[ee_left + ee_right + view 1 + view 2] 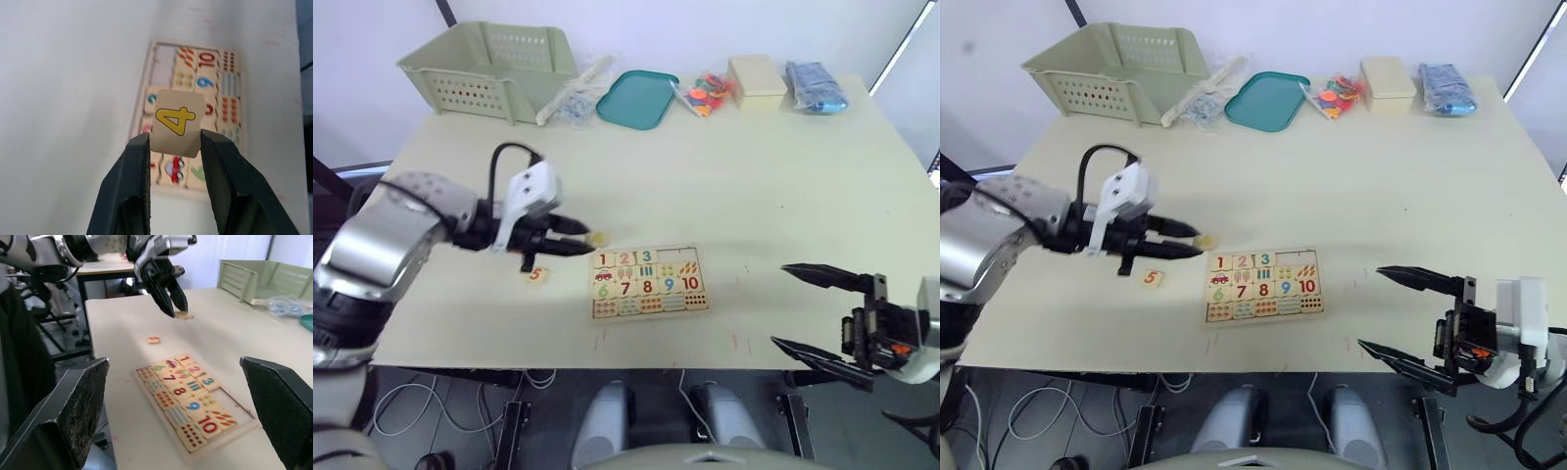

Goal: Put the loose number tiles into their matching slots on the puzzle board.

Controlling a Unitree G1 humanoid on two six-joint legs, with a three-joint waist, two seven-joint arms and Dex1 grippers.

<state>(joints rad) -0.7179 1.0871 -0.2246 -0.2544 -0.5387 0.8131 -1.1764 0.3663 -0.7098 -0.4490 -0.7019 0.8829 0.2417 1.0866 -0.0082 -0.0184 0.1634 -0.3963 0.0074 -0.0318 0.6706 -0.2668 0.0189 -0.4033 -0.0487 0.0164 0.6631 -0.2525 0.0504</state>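
The left pincer [590,243] is closed on a loose tile printed with a yellow 4 [176,122], the tile clamped by its edges between the two black fingers [128,181]. In the head views the pincer hangs above the desk [724,186] just beside the puzzle board's [648,282] upper left corner, with the held tile [599,238] at the fingertips, near the board's edge but not over a slot. The left wrist view looks past the 4 tile down onto the board, where the 9 and 10 squares and rows of counting pictures show beyond it.

The board lies flat near the front middle of the desk. Tiles 1, 2 and 3 sit in its top row, and the two slots next to the 3 look bare; the row below holds picture tiles, and the one under that reads 6 to 10.

A loose tile with a red 5 [536,275] lies on the desk to the left of the board, apart from it, under the left arm and a little behind the fingertips.

The right pincer [813,311] hangs off the front right edge of the desk, its fingers spread wide with nothing between them, well apart from the board.

At the back of the desk stand a pale green basket [489,69], a teal tray [637,99] and a heap of bright plastic pieces [705,93].
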